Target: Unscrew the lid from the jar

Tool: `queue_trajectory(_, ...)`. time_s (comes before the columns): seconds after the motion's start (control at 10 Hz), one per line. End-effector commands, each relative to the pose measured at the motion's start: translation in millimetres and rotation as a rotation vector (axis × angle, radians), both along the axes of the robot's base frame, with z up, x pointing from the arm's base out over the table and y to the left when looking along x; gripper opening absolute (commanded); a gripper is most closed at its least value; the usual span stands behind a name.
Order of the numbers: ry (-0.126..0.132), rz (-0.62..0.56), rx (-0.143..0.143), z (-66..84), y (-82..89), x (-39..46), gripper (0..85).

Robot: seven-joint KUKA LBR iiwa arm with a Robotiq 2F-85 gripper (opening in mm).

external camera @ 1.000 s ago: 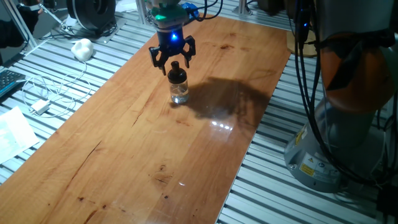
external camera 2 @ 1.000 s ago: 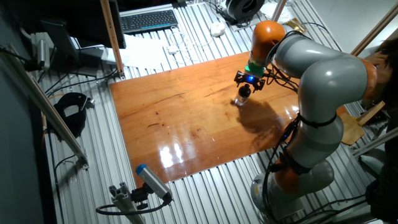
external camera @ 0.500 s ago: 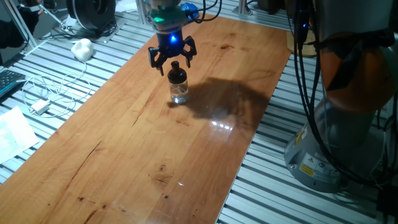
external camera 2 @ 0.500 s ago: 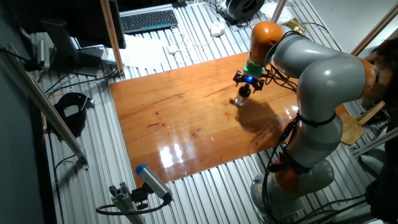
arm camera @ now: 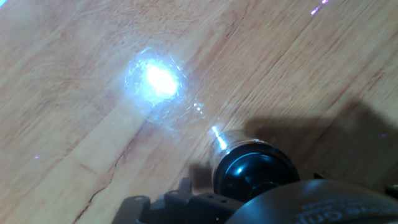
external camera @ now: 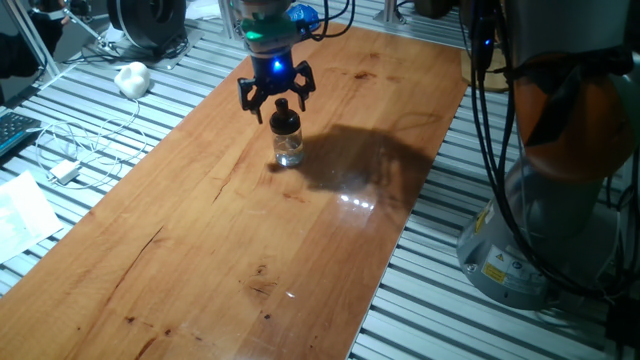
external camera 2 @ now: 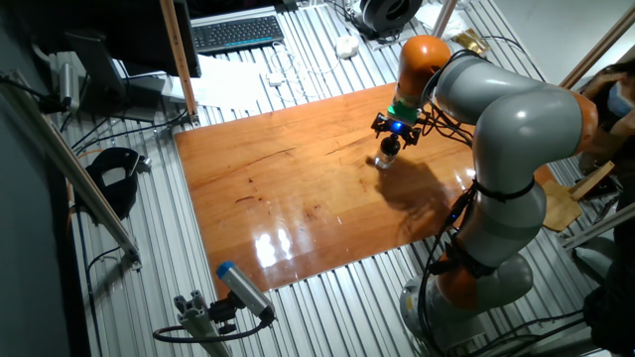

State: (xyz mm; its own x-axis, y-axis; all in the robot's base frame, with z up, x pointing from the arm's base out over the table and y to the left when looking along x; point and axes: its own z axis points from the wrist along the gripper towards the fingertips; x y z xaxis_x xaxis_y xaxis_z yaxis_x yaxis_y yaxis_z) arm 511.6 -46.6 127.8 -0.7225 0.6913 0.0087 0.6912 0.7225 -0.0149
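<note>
Two spread fingers of the claw [external camera: 277, 104] straddle the lid [external camera: 283, 106] on the upright jar [external camera: 288, 140]

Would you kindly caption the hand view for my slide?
Black lid on the jar, seen from above on a wooden table.

Arm: reached over the surface's far end; gripper [external camera: 276, 103] pointed straight down, fingers [external camera: 249, 99] spread apart.

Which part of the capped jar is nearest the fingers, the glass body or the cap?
The lid: the black cap on top, right at the open gripper. The clear jar sits lower, beneath it.
</note>
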Motion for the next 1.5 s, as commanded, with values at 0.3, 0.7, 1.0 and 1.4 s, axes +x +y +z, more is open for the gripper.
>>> queue_trajectory(0.3, -0.005, -0.015, -0.009, -6.2, -0.2, 1.7, 85.0)
queue_trajectory(0.7, -0.01, -0.02, -0.006, -11.0, -1.4, 0.8, 85.0)
queue_trajectory(1.0, -0.014, -0.023, -0.014, -13.1, -1.2, 1.1, 85.0)
queue_trajectory(1.4, -0.017, -0.018, -0.028, -13.7, -1.1, 0.7, 68.0)
